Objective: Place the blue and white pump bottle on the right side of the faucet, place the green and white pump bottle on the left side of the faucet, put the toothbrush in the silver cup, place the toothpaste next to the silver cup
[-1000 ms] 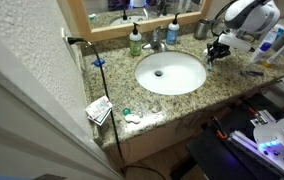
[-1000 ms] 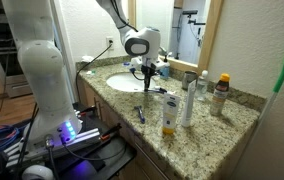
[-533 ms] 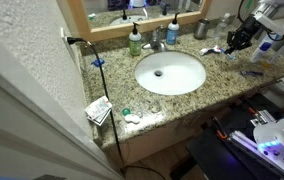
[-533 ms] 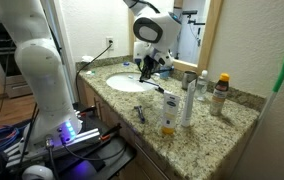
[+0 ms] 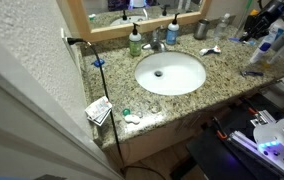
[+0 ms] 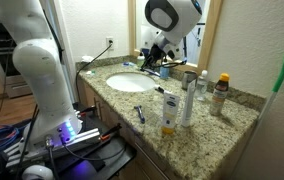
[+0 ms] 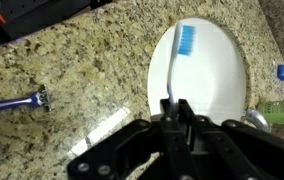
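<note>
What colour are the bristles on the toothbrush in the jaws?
Blue bristles on the toothbrush, whose handle is pale. Shows best in the wrist view.

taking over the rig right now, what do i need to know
Hand shut on the thin white toothbrush with blue bristles, held in the air.
Green and white pump bottle and blue and white pump bottle flank the short chrome faucet: looks done.
Left: toothbrush into the small silver metal cup; the small white toothpaste tube lies near that cup, maybe close enough.
</note>
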